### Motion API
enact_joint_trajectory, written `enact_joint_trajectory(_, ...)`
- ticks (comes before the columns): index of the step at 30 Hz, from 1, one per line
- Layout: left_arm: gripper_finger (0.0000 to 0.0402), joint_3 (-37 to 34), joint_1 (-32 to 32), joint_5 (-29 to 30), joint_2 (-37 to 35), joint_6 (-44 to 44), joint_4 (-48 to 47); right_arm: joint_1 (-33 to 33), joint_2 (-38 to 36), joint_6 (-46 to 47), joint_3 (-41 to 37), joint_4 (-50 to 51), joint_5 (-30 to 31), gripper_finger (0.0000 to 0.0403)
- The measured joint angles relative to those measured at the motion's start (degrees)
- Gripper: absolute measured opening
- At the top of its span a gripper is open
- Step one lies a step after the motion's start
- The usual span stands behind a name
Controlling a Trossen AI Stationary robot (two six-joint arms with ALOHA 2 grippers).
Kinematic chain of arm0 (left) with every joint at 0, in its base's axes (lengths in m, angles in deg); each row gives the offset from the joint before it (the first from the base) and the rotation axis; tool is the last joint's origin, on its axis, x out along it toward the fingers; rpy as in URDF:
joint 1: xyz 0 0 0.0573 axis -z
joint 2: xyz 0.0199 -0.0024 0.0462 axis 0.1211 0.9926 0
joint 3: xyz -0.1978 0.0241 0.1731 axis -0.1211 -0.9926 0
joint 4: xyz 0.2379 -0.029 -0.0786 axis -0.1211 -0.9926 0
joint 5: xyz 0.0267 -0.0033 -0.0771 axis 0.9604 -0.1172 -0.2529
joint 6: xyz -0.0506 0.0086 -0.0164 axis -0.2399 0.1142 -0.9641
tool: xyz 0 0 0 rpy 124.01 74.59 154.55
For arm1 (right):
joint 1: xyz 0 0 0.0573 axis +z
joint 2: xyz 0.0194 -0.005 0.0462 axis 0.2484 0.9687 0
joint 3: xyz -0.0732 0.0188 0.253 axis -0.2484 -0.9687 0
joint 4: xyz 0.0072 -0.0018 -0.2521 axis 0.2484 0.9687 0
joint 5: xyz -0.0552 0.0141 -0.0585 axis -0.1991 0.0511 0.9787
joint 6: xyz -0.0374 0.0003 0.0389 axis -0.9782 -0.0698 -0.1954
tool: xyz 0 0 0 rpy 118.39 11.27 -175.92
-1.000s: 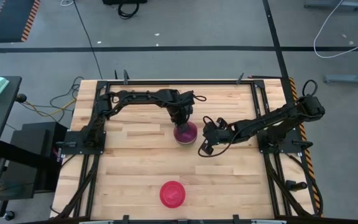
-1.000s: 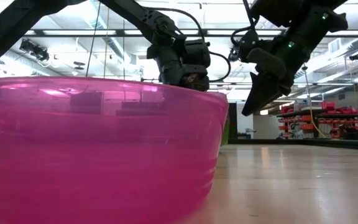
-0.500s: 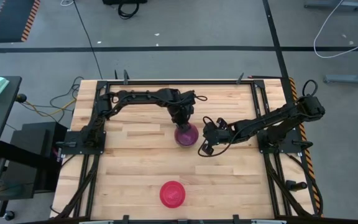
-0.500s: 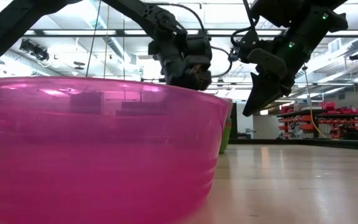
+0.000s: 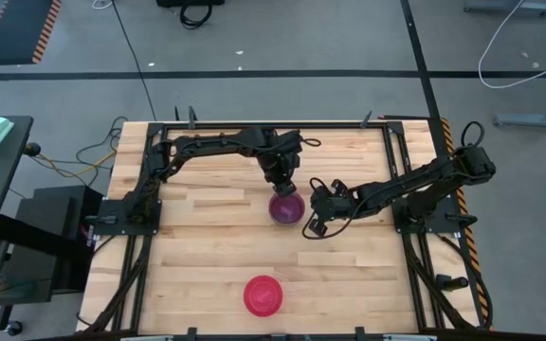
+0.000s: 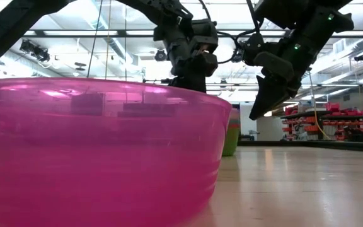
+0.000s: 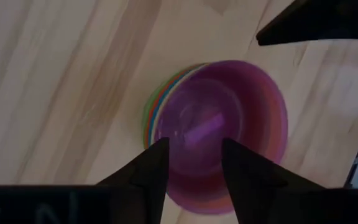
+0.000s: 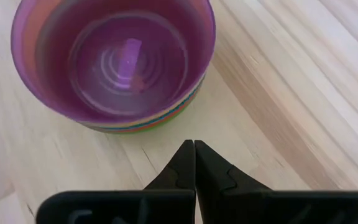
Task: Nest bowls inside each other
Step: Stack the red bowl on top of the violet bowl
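Observation:
A stack of nested bowls (image 5: 284, 207) stands on its base at mid-table, with the purple bowl (image 7: 229, 112) on top. Orange, green and teal rims (image 8: 145, 124) show beneath it. My left gripper (image 7: 194, 142) hangs open just above the stack (image 6: 232, 133), its fingers pointing down over the purple bowl's rim and touching nothing that shows. My right gripper (image 8: 194, 144) is shut and holds nothing. It hovers beside the stack on the side toward the table's right edge (image 5: 308, 228). A pink-red bowl (image 5: 263, 296) sits alone near the front edge.
The pink-red bowl (image 6: 99, 151) fills the low view's foreground and hides most of the stack. Black frame rails (image 5: 136, 204) run along the table's left and right sides. Bare wood (image 5: 197, 265) lies between the stack and the front edge.
My left gripper has opened and let go of the purple bowl. It has then risen and drawn a little toward the far edge. The purple bowl now rests on top of the stack.

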State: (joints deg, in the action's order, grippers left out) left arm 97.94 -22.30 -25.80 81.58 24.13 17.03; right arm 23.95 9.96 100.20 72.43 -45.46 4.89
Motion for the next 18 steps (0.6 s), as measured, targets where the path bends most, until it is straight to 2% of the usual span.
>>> enact_joint_trajectory(6, 0.0156, 0.3, -1.1, 0.3, 0.0, 1.2, -1.8, 0.0, 0.0, 0.1, 0.0, 0.1, -0.2, 0.0004)
enact_joint_trajectory(10, 0.0150, 0.3, -2.8, 0.6, -1.3, 1.3, -6.3, 0.1, 0.0, 0.1, 0.0, 0.1, -1.7, 0.0004)
enact_joint_trajectory(14, 0.0146, 0.3, -3.3, 4.8, -3.4, 1.9, -12.8, 1.8, -0.2, 0.6, 0.0, 0.1, -2.3, 0.0004)
enact_joint_trajectory(18, 0.0146, 0.3, -0.9, 10.0, -5.3, 2.0, -18.6, 4.8, -0.2, 1.9, 1.3, 0.2, -2.5, 0.0005)
